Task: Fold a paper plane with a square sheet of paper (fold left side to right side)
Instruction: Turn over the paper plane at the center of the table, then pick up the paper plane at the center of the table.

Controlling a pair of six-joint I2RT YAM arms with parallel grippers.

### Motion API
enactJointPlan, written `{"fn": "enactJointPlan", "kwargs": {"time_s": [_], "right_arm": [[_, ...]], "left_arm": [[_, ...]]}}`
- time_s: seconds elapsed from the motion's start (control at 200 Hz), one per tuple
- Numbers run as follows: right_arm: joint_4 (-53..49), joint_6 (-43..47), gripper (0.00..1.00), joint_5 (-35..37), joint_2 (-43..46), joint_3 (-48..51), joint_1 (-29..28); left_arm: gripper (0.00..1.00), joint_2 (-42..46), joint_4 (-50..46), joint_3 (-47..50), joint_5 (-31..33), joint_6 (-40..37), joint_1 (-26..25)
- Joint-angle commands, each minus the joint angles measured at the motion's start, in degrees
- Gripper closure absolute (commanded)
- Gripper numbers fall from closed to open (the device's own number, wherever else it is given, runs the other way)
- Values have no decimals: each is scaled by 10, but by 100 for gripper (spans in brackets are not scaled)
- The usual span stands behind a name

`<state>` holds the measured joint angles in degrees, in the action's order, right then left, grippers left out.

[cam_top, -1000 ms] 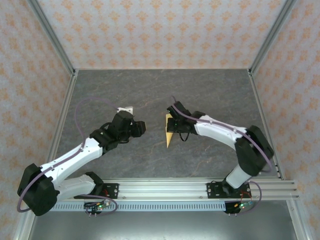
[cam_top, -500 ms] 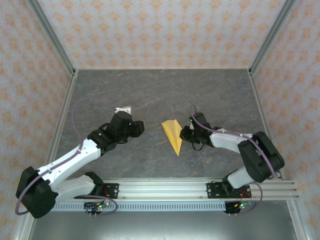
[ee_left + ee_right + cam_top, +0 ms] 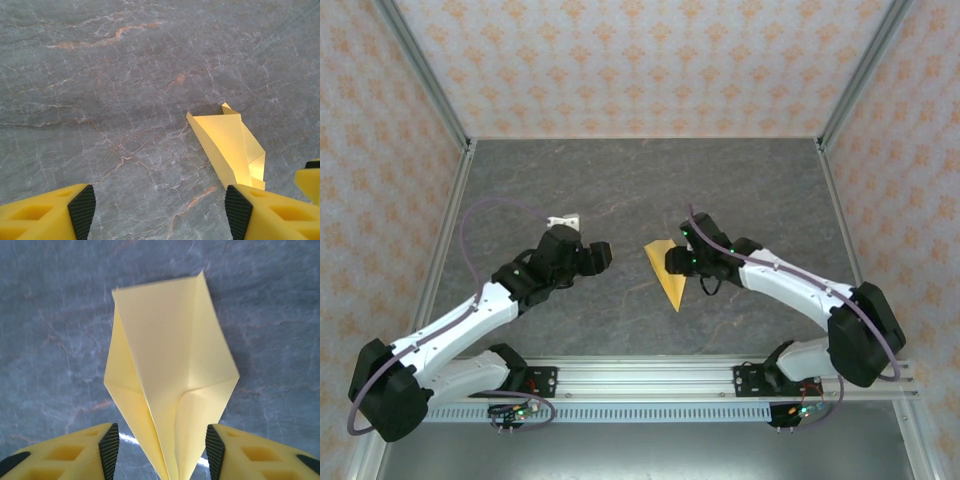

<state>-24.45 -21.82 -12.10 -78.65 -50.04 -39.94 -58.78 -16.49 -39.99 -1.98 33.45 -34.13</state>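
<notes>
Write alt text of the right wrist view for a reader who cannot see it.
A folded yellow paper plane lies on a grey marbled table, its narrow tip pointing toward the camera. The tip sits between the open right end effector's yellow fingers.

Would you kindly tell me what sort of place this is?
Most likely a robot test cell in a lab: a grey table fenced by metal posts, patterned backdrop walls, and two arms bolted to a rail at its near edge.

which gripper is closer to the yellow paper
The right gripper: its open fingers straddle the narrow end of the paper. The left gripper, also open, stands apart from it, with bare table between.
</notes>
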Motion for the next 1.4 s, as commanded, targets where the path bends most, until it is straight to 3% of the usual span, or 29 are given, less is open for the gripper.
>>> {"fn": "enactJointPlan", "kwargs": {"time_s": [0.0, 0.315, 0.761, 0.851, 0.966, 1.086, 1.396], "right_arm": [[-65, 18, 45, 21, -46, -19, -20], [-58, 31, 45, 5, -124, -46, -35], [-55, 44, 61, 2, -184, -81, -43], [-52, 43, 67, -2, -201, -88, -44], [-66, 41, 82, 14, -216, -110, -43], [-85, 42, 91, 23, -224, -158, -27], [-206, 46, 92, 29, -392, -435, 48]], "left_arm": [[24, 21, 15, 12, 35, 8, 0], [22, 34, -2, 16, 50, 4, -1], [22, 36, -10, 14, 53, -1, -1], [22, 38, -13, 12, 53, -3, -1], [21, 47, -24, 7, 53, -10, -1], [16, 62, -39, 1, 49, -24, -1], [0, 98, -59, 4, 21, -53, -1]]}}
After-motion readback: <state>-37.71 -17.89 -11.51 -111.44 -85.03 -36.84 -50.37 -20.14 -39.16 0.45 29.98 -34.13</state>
